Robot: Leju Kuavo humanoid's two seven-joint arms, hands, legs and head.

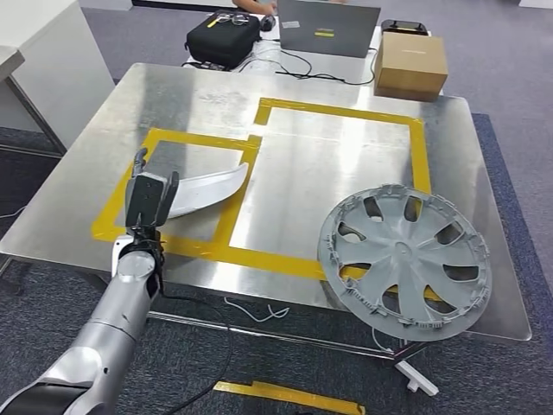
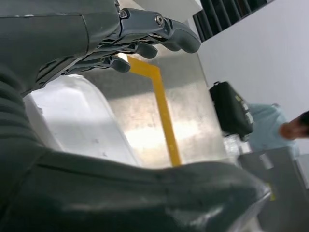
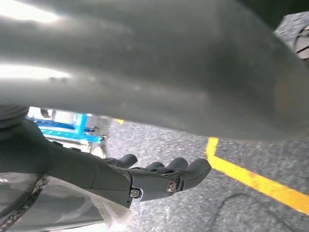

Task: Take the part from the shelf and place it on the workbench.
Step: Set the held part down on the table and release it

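The part (image 1: 210, 188) is a curved silver trim piece lying flat on the metal workbench (image 1: 313, 181), inside the left rectangle of yellow tape (image 1: 195, 138). My left hand (image 1: 149, 199) is over the part's wide near end, fingers spread. In the left wrist view the fingers (image 2: 146, 34) reach out straight above the part (image 2: 73, 121) with a gap between, and the thumb (image 2: 146, 193) lies along its other side. My right hand (image 3: 146, 179) hangs over grey carpet with loosely extended fingers and nothing in it.
A grey wheel cover (image 1: 404, 255) lies at the workbench's near right corner, overhanging the edge. Behind the bench a table carries a cardboard box (image 1: 410, 62), a laptop (image 1: 326, 28) and a black bag (image 1: 223, 36). A person (image 2: 269, 130) sits there. White furniture (image 1: 46, 60) stands far left.
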